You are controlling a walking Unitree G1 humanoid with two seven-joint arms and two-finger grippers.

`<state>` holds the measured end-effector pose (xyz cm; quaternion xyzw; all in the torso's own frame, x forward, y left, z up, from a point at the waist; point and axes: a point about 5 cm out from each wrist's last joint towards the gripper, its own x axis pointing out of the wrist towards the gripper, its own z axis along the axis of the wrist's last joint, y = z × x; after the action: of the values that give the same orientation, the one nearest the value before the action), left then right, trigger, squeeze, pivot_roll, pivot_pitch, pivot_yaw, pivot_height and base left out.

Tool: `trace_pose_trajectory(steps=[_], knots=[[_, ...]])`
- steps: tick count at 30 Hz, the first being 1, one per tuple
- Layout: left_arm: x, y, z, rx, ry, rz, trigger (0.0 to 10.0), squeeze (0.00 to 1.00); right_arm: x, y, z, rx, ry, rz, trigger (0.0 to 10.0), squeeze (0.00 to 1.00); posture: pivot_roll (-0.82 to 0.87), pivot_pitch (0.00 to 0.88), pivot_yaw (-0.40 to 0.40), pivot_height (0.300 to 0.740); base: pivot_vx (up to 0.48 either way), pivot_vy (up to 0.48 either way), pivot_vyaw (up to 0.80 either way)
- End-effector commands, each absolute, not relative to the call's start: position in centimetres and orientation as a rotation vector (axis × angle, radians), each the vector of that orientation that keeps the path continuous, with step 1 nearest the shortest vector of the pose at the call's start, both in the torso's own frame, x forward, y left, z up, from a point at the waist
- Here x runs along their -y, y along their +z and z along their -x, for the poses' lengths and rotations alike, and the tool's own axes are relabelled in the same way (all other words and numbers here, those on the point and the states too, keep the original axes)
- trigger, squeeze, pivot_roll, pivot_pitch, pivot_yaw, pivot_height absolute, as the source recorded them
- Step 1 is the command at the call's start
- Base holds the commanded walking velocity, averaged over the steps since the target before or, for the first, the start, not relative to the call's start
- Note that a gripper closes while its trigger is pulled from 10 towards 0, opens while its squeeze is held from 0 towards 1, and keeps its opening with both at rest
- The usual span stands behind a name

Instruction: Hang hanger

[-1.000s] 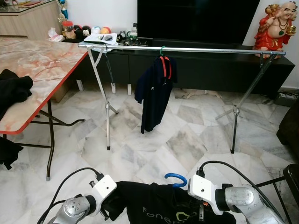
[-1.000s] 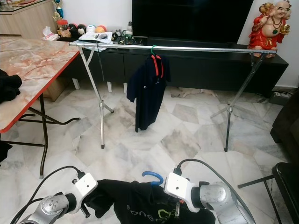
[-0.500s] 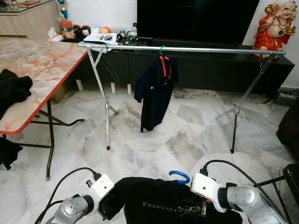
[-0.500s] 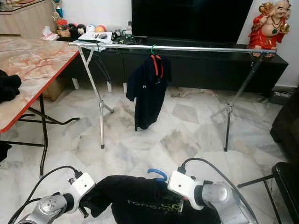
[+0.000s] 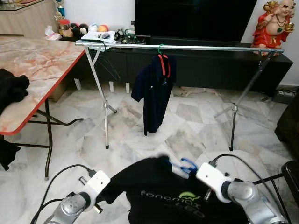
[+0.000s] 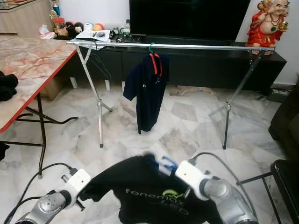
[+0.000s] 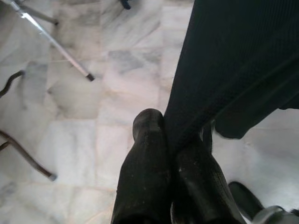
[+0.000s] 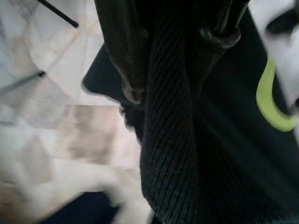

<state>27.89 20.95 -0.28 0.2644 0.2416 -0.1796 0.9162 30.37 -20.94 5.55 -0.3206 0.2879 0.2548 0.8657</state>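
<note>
A black T-shirt (image 5: 163, 196) with a pale logo hangs on a blue hanger, whose hook (image 5: 188, 164) pokes out at the collar, low in front of me. My left gripper (image 7: 169, 140) is shut on the shirt's sleeve edge on the left. On the right, beside the hook, my right gripper (image 8: 173, 60) is shut on the shirt's fabric. Ahead stands a silver clothes rail (image 5: 196, 47). A navy polo shirt (image 5: 153, 93) hangs from it on a green hanger.
A marble-topped folding table (image 5: 42, 65) with black clothes (image 5: 11, 88) on it stands at the left. Behind the rail are a dark TV cabinet (image 5: 210, 70) and a red statue (image 5: 273, 21). A black seat (image 5: 292, 175) sits at the right edge. Marble floor lies between me and the rail.
Both grippers have moved the black shirt. The blue hook has moved up and right and is blurred. The camera has shifted slightly.
</note>
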Motion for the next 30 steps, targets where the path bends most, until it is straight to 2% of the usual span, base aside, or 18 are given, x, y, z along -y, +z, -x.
trace_pose_trajectory(steps=[1,2,6,8,9,13,20,24,25,26,27,28,30], knots=[[-24.3,-1.0,-26.7,-0.616,-0.215,-0.570,0.0,0.00,24.3,7.0,-31.2,-0.595,0.299,0.631,10.0,0.00,0.03,0.069,-0.020,0.740,0.000,0.000,0.00],[-24.7,-1.2,-26.5,-0.645,-0.183,-0.584,0.0,0.00,24.3,7.2,-31.4,-0.575,0.250,0.548,10.0,0.00,0.04,0.068,-0.021,0.740,0.000,0.000,0.00],[-25.0,-1.7,-26.0,-0.698,-0.172,-0.582,0.0,0.00,24.3,7.7,-31.9,-0.532,0.171,0.408,10.0,0.00,0.04,0.067,-0.023,0.740,0.000,0.000,0.00],[-24.4,-2.3,-25.6,-0.741,-0.241,-0.567,0.0,0.00,24.0,8.1,-32.3,-0.489,0.152,0.331,10.0,0.00,0.04,0.067,-0.025,0.740,0.000,0.000,0.00],[-23.6,-2.7,-25.2,-0.764,-0.332,-0.565,0.0,0.00,23.7,8.7,-32.7,-0.438,0.133,0.270,10.0,0.00,0.04,0.067,-0.025,0.740,0.000,0.000,0.00],[-22.7,-3.3,-24.7,-0.800,-0.435,-0.568,0.0,0.00,23.3,9.8,-33.4,-0.343,0.107,0.216,10.0,0.00,0.04,0.062,-0.028,0.740,0.000,0.000,0.00],[-20.8,-3.2,-24.9,-0.799,-0.570,-0.458,0.0,0.00,20.5,10.1,-33.4,-0.268,0.223,0.118,10.0,0.00,0.04,0.060,-0.032,0.740,0.000,0.000,0.00],[-19.8,-2.5,-25.5,-0.738,-0.650,-0.366,0.0,0.00,18.6,9.6,-32.7,-0.259,0.363,0.067,10.0,0.00,0.04,0.060,-0.029,0.740,0.000,0.000,0.00],[-19.5,-2.1,-25.8,-0.718,-0.668,-0.332,0.7,0.00,18.0,9.2,-32.2,-0.273,0.437,0.077,10.0,0.00,0.04,0.060,-0.029,0.740,0.000,0.000,0.00],[-19.4,-2.0,-25.9,-0.711,-0.678,-0.323,2.9,0.00,17.8,9.0,-32.0,-0.282,0.469,0.088,10.0,0.00,0.04,0.059,-0.029,0.740,0.000,0.000,0.00],[-19.3,-1.8,-26.0,-0.701,-0.693,-0.320,4.0,0.00,17.6,8.7,-31.8,-0.296,0.499,0.102,10.0,0.00,0.04,0.059,-0.029,0.740,0.000,0.000,0.00],[-19.1,-1.6,-26.1,-0.693,-0.727,-0.326,10.0,0.00,17.5,8.1,-31.3,-0.340,0.547,0.146,10.0,0.00,0.04,0.061,-0.029,0.740,0.000,0.000,0.00],[-19.1,-1.5,-26.2,-0.686,-0.741,-0.332,10.0,0.00,17.7,7.6,-31.1,-0.376,0.566,0.184,10.0,0.00,0.04,0.060,-0.029,0.740,0.000,0.000,0.00]])
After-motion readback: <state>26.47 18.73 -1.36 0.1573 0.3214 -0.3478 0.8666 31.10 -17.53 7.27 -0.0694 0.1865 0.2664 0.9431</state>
